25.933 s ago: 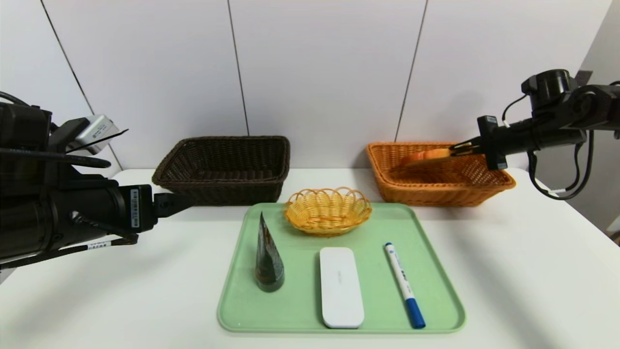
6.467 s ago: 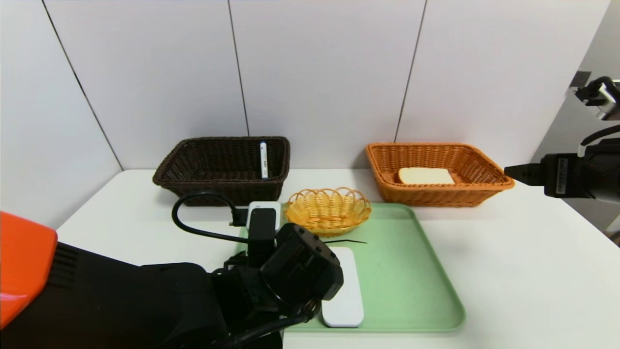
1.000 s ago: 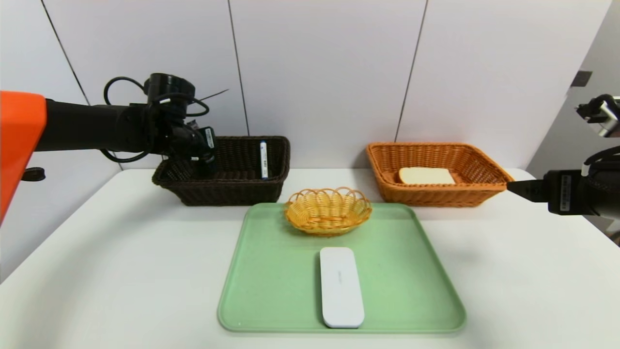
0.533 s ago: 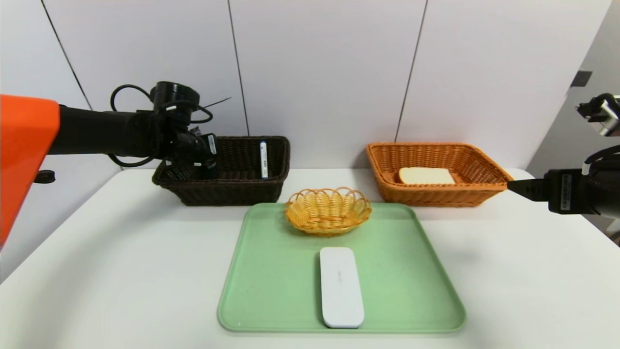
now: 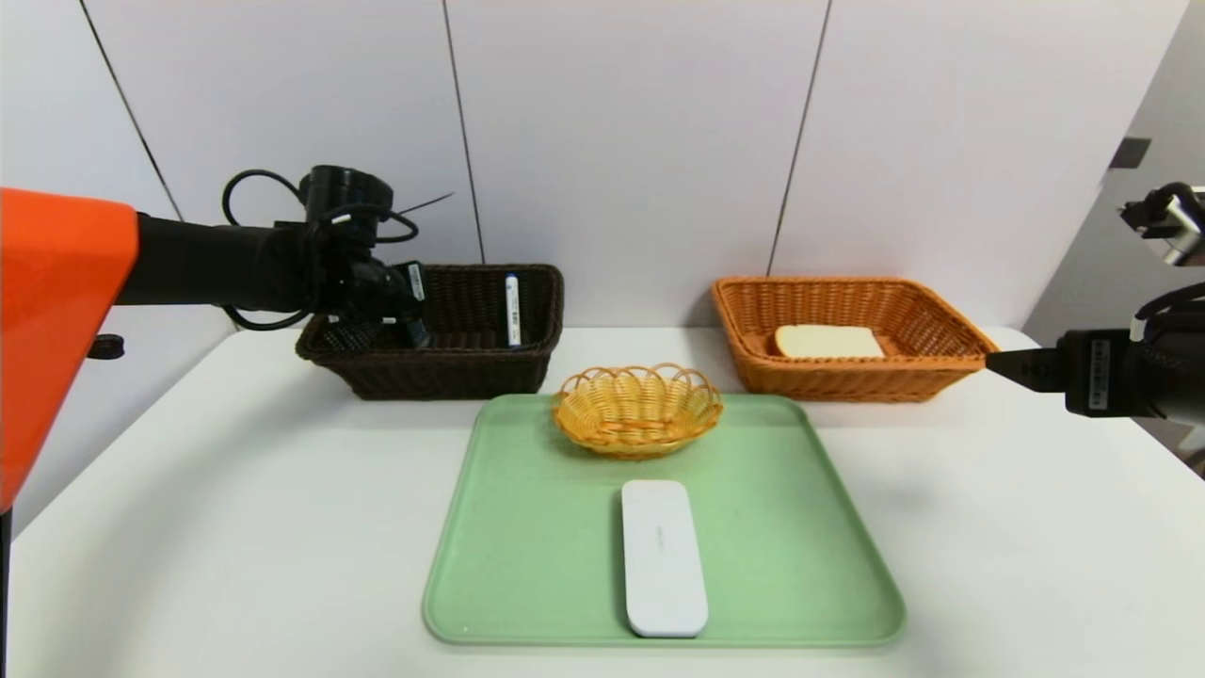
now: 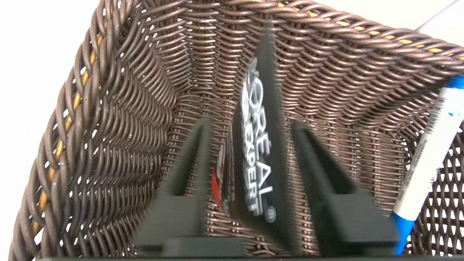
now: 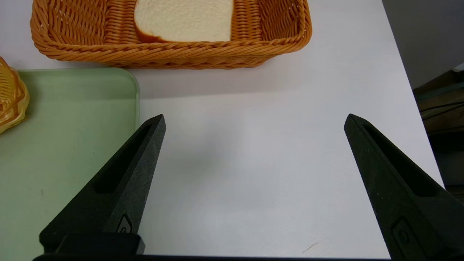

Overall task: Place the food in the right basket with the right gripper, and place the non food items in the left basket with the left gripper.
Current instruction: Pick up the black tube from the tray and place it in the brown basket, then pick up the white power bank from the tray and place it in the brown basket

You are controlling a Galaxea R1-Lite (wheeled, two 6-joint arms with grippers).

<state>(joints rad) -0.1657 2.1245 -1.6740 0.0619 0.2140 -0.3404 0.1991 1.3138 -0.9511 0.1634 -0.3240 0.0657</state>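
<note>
Now the left gripper's fingers (image 6: 195,159) are standing parted on either side of the dark packet (image 6: 259,152), which is sitting between them with a visible gap on each side, released rather than pinched. That packet is lying inside the dark brown basket (image 5: 377,363), toward the upper left of the head view, where the left gripper (image 5: 412,331) is dipping over the rim. A white marker with a blue cap (image 5: 512,309) is leaning against the same basket's inner wall, just beside the packet in the wrist view (image 6: 431,152).

Over at the right edge, the right gripper (image 7: 253,123) is hanging spread wide above bare table (image 7: 253,174), grasping nothing. Beyond it, the bread slice (image 5: 828,341) is lying in the orange basket (image 5: 847,381).

At lower centre, the white case (image 5: 663,556) is resting on the green tray (image 5: 800,565), with a small yellow basket (image 5: 637,411) at the tray's far end.
</note>
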